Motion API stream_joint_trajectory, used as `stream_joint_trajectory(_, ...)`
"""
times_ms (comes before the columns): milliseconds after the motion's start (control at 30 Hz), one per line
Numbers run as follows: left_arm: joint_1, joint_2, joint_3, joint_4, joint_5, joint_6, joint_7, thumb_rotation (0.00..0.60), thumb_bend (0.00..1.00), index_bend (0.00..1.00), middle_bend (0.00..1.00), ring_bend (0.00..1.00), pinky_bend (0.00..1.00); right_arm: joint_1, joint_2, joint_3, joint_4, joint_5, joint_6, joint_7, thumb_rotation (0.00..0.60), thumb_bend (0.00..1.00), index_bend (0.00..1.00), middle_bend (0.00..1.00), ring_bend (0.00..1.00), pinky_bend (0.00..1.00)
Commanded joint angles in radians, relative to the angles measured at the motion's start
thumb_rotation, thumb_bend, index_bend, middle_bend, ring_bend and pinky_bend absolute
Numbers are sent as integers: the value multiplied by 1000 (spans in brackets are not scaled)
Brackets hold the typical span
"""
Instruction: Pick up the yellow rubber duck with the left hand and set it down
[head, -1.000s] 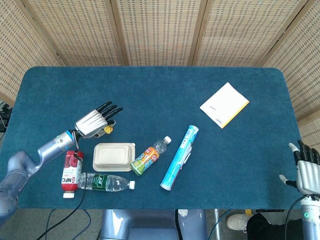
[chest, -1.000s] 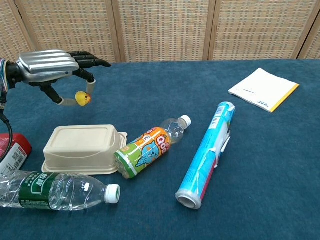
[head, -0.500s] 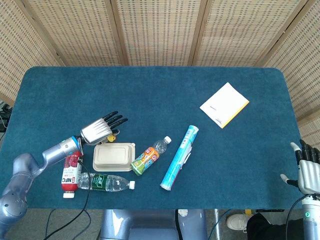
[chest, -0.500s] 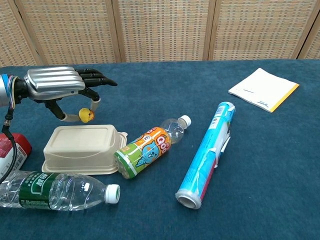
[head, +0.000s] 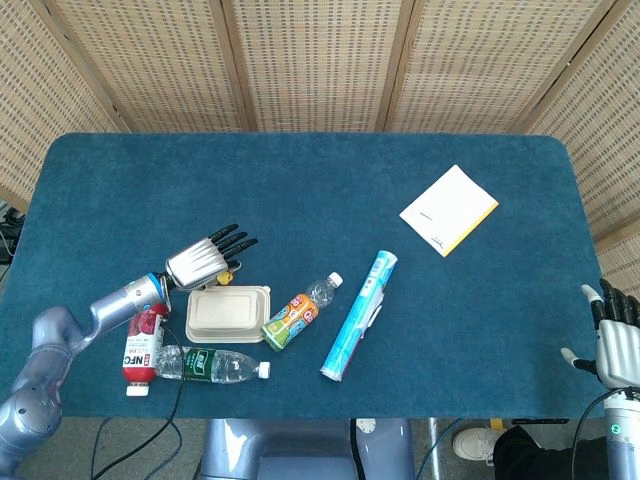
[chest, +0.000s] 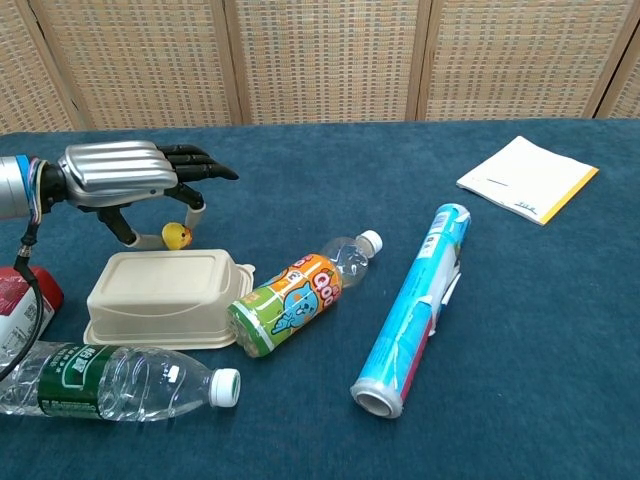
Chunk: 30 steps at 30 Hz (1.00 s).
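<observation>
The small yellow rubber duck (chest: 177, 236) is low over the blue table (head: 300, 190), just behind the back edge of a beige clamshell box (chest: 165, 295). My left hand (chest: 125, 178) hovers over it, palm down, pinching it between thumb and a fingertip while the other fingers reach forward. In the head view the left hand (head: 203, 261) covers most of the duck. My right hand (head: 612, 340) hangs off the table's near right corner, fingers spread, holding nothing.
The clamshell box (head: 227, 313) lies right by the left hand. Around it are a red NFC bottle (head: 143, 345), a clear water bottle (head: 212, 364), an orange juice bottle (head: 297, 315) and a blue roll (head: 360, 315). A white-and-yellow notepad (head: 449, 210) sits far right.
The left hand has come down and nearer with the duck, from above the table to just behind the clamshell box. The right hand has barely moved.
</observation>
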Motion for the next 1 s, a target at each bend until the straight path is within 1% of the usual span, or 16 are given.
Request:
stream_joint_trajectory(33, -6, -5, 1, 3, -3, -11, -2, 600, 338, 525, 0, 0, 0, 1, 0, 1, 0, 1, 0, 0, 600, 0, 105, 0, 0, 0)
stream_joint_trajectory(367, -14, -28, 11, 19, -12, -60, -11, 600, 334, 524, 0, 0, 0, 1, -3, 2, 7, 8, -5, -3, 600, 0, 105, 0, 0, 0)
stream_joint_trajectory(667, -17, -48, 16, 33, -19, -80, -17, 600, 333, 509, 0, 0, 0, 5, -7, 5, 11, 16, -9, -11, 600, 0, 105, 0, 0, 0)
stream_joint_trajectory(800, -17, -55, 18, 39, -21, -91, -18, 600, 331, 456, 0, 0, 0, 5, -9, 6, 12, 19, -10, -13, 600, 0, 105, 0, 0, 0)
stream_joint_trajectory(1000, -13, -63, 17, 47, -29, -104, -19, 600, 326, 348, 0, 0, 0, 6, -10, 6, 11, 22, -10, -18, 600, 0, 105, 0, 0, 0)
